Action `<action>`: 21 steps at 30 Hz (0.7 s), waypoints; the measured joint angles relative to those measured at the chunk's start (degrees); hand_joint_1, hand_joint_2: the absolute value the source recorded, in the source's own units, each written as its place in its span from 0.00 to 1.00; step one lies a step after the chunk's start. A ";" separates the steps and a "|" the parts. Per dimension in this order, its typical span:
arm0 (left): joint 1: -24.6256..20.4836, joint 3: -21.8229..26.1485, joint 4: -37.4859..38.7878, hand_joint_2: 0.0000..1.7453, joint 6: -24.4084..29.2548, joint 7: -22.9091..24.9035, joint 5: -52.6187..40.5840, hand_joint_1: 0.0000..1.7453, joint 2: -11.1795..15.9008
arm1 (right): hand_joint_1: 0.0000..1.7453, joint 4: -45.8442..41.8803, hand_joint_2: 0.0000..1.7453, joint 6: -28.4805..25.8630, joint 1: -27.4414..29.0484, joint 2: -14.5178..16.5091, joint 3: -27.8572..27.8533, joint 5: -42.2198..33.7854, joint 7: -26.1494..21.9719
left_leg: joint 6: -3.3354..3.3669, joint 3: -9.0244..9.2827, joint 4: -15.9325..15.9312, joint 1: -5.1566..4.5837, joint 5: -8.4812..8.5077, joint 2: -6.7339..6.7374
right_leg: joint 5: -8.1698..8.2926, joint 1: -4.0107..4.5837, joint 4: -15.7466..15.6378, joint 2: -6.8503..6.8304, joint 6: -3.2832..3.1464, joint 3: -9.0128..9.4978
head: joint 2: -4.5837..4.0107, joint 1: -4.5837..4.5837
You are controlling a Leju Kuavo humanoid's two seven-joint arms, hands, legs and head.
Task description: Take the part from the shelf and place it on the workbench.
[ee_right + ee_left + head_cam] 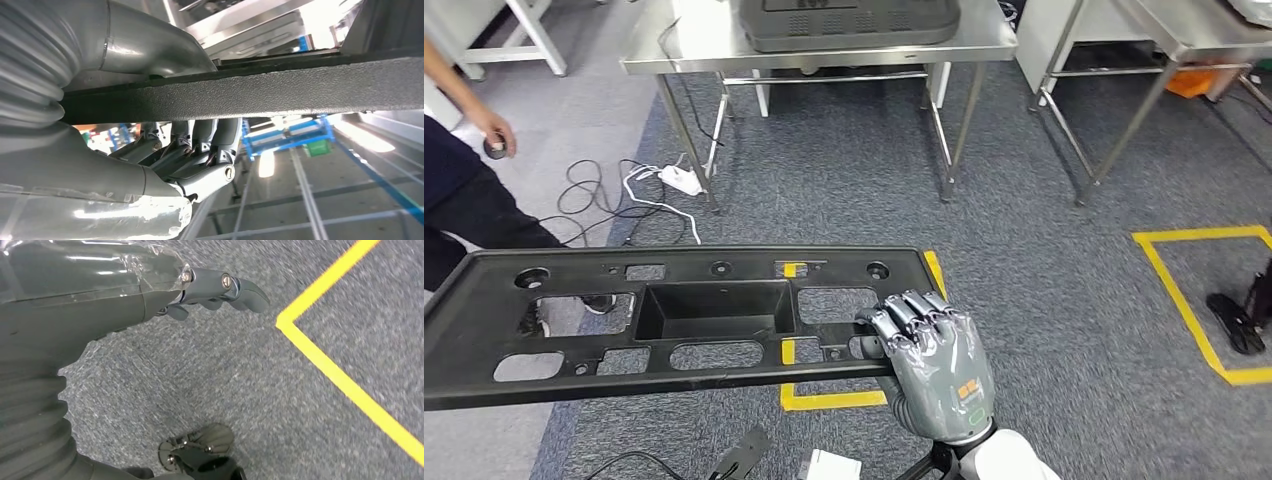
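Observation:
The part (674, 315) is a long black plastic panel with several cut-outs and a rectangular recess. It lies level across the lower left of the head view, above the carpet. My right hand (934, 365) grips its right end, with the fingers folded over the top face. In the right wrist view the part's edge (300, 87) crosses the picture, clamped between the thumb and the fingers (200, 145) of my right hand (150, 165). My left hand (100, 295) hangs over the grey carpet and holds nothing, its fingers (225, 287) loosely extended. A steel workbench (704, 50) stands ahead.
A dark grey case (849, 20) sits on the workbench. A second steel table (1184, 30) stands at the right. A person (464, 190) stands at the left edge beside cables and a power strip (679, 180). Yellow tape (1184, 300) marks the carpet.

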 joint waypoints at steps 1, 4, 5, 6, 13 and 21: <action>-0.03 0.00 -0.01 1.00 0.00 0.00 -0.01 0.00 -0.01 | 1.00 -0.01 1.00 0.00 0.00 -0.03 0.00 0.02 0.00 | -0.08 0.10 0.10 0.00 -0.12 -0.69 | 2.58 0.00 -3.97 0.64 -0.23 1.48 | 0.00 0.04; -0.15 0.00 -0.03 1.00 0.00 0.01 -0.04 0.00 -0.01 | 1.00 -0.02 1.00 0.00 -0.02 -0.06 0.00 0.05 -0.01 | -0.80 -0.25 0.70 0.04 -0.51 -2.42 | 6.04 -0.05 -12.38 3.22 -0.83 4.75 | 0.00 0.13; -0.11 0.00 -0.04 1.00 0.00 0.02 -0.05 0.00 -0.01 | 1.00 -0.02 1.00 0.00 -0.03 -0.07 0.00 0.07 -0.01 | -1.16 -0.43 0.74 0.14 -0.52 -2.88 | 5.84 0.05 -12.78 3.35 -1.04 4.90 | 0.00 0.13; -0.04 0.00 -0.04 1.00 0.00 0.02 -0.07 0.00 0.00 | 1.00 -0.02 1.00 0.00 -0.04 -0.06 0.00 0.09 -0.01 | -1.51 -0.52 0.64 0.28 -0.48 -3.32 | 5.90 0.10 -13.01 2.89 -1.31 5.01 | 0.00 0.09; -0.08 0.00 -0.11 1.00 0.00 0.13 -0.10 0.00 0.07 | 1.00 0.01 1.00 0.07 -0.18 0.01 0.01 0.07 0.00 | -3.43 -7.67 15.70 0.75 -7.23 2.09 | 5.71 0.05 -14.20 -1.29 -2.70 6.33 | 0.00 -0.84; 0.19 -0.01 -0.25 1.00 0.02 0.37 -0.07 0.00 0.03 | 1.00 0.01 1.00 0.40 -0.24 -0.01 0.04 0.17 0.64 | -2.81 -0.51 0.42 1.04 0.02 3.16 | 4.14 0.25 -13.78 -2.43 -1.83 7.53 | 0.00 -0.67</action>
